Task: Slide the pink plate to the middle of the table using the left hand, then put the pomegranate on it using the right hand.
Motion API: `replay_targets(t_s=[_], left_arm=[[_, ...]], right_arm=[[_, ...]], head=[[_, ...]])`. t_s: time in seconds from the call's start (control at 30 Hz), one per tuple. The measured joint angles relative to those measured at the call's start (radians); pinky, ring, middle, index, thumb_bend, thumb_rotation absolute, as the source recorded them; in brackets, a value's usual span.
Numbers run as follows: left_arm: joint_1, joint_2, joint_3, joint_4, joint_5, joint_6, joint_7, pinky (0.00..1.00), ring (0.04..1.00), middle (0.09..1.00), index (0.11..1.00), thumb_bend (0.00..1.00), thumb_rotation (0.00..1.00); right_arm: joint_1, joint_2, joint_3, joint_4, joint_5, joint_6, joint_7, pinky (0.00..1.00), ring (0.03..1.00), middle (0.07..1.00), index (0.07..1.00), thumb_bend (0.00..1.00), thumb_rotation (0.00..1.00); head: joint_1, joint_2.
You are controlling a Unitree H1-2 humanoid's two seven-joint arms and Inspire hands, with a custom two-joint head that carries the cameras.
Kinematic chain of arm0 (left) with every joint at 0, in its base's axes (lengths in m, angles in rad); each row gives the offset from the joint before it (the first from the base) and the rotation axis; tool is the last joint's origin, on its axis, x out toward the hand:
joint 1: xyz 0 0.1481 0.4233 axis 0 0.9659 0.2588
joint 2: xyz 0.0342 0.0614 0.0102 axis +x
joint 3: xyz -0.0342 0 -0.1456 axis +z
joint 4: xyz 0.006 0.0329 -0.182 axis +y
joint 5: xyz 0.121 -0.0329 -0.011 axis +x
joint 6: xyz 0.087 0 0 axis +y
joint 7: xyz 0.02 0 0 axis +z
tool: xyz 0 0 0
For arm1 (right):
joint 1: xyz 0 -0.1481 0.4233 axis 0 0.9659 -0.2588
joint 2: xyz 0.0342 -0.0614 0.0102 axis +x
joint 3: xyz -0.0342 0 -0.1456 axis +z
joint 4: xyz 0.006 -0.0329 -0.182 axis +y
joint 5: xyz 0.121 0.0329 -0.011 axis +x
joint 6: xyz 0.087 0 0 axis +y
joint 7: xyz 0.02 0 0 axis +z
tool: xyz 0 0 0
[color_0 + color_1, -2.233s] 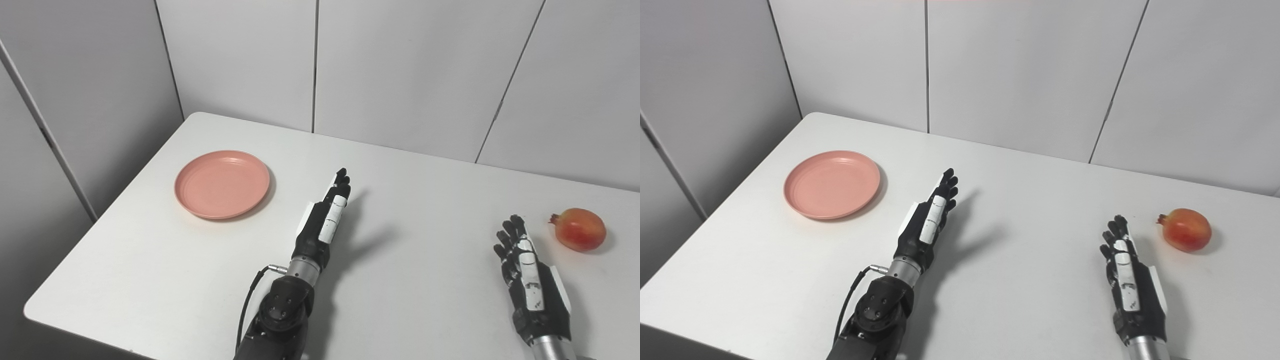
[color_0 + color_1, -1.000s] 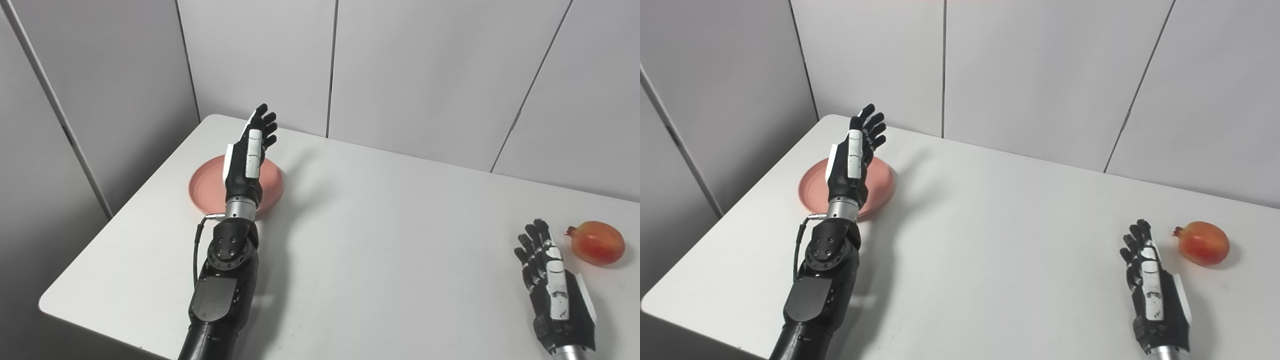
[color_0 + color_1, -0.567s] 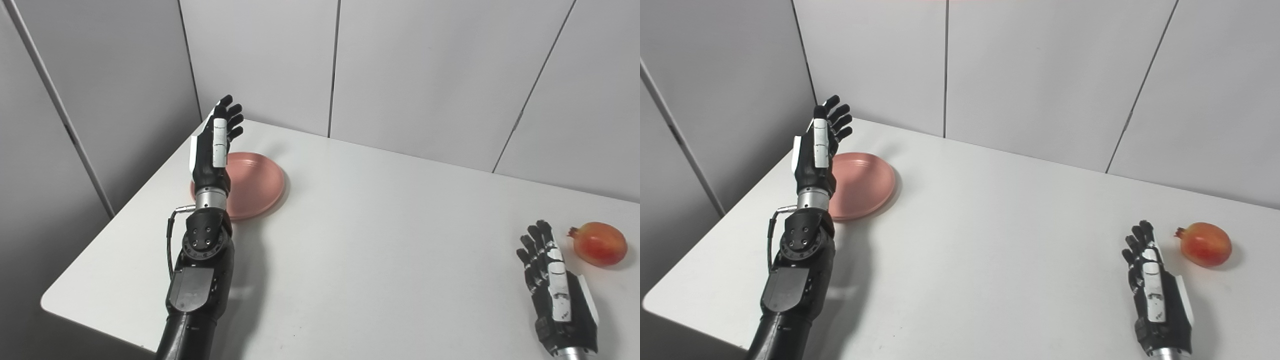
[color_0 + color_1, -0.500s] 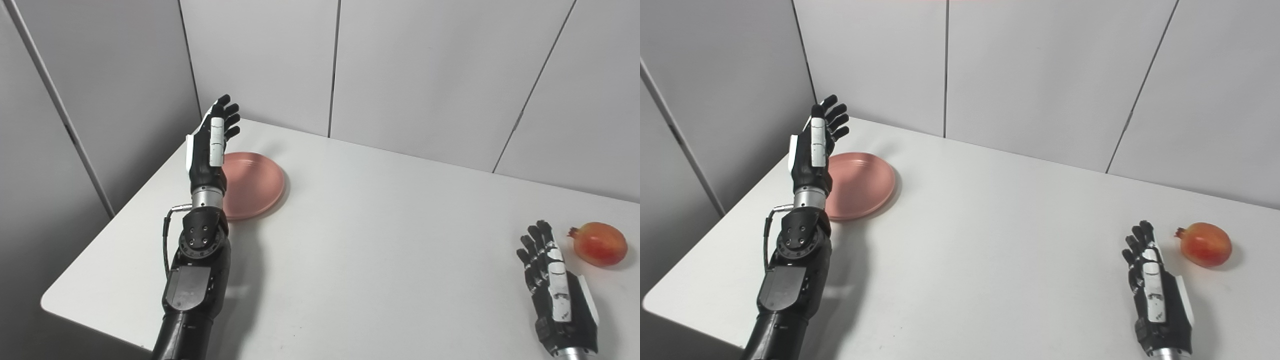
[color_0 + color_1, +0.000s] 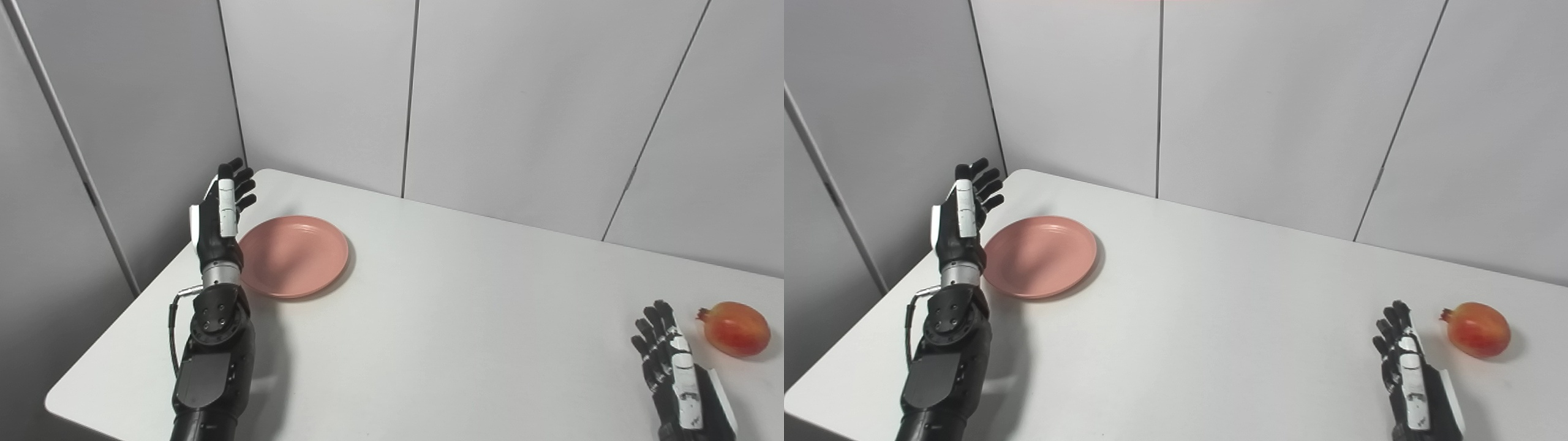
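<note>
The pink plate [image 5: 294, 255] lies flat near the far left corner of the white table [image 5: 465, 318]. My left hand [image 5: 220, 214] is open and upright, fingers pointing away, just left of the plate's left rim; I cannot tell if it touches the rim. The red-orange pomegranate [image 5: 735, 328] rests on the table at the right edge. My right hand [image 5: 680, 380] is open and empty at the bottom right, a short way left of and nearer than the pomegranate. The same layout shows in the right eye view, with the plate [image 5: 1040, 255] and the pomegranate [image 5: 1478, 329].
Grey wall panels [image 5: 490, 104] stand behind the table and along its left side, close to my left hand. The table's left edge runs just beside my left forearm [image 5: 211, 361].
My left hand moved from the table's middle, over the plate, to the plate's left side and came lower. The camera tilted, so the whole scene sits lower. Right hand, plate and pomegranate stayed put.
</note>
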Motion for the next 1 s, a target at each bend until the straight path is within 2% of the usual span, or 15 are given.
replay_targets(t_s=[0.17,0.5,0.73,1.0], left_arm=[[0.004,0.013,0.002,0.055,-0.007,-0.007,0.001,0.79,0.821,0.819,0.806,0.95,1.0],[0.005,0.054,-0.004,0.147,0.011,-0.057,0.001,0.82,0.842,0.844,0.837,0.87,1.0],[0.006,0.056,-0.006,0.192,-0.004,-0.059,-0.01,0.85,0.872,0.873,0.861,0.87,1.0],[0.006,0.042,-0.005,0.214,-0.012,-0.059,-0.006,0.87,0.88,0.872,0.858,0.86,1.0]], right_arm=[[0.006,0.0,-0.001,-0.008,0.002,0.0,0.0,1.0,1.0,1.0,1.0,0.44,0.97],[0.006,0.0,-0.004,-0.007,0.015,0.0,0.004,1.0,1.0,1.0,1.0,0.43,0.97],[0.006,0.0,-0.005,-0.008,0.027,0.0,0.004,1.0,1.0,1.0,1.0,0.44,0.96],[0.01,0.0,-0.004,-0.012,0.028,0.0,0.004,1.0,1.0,1.0,1.0,0.43,0.96]], head=[[0.003,0.0],[0.017,-0.005],[0.017,-0.005],[0.0,-0.023]])
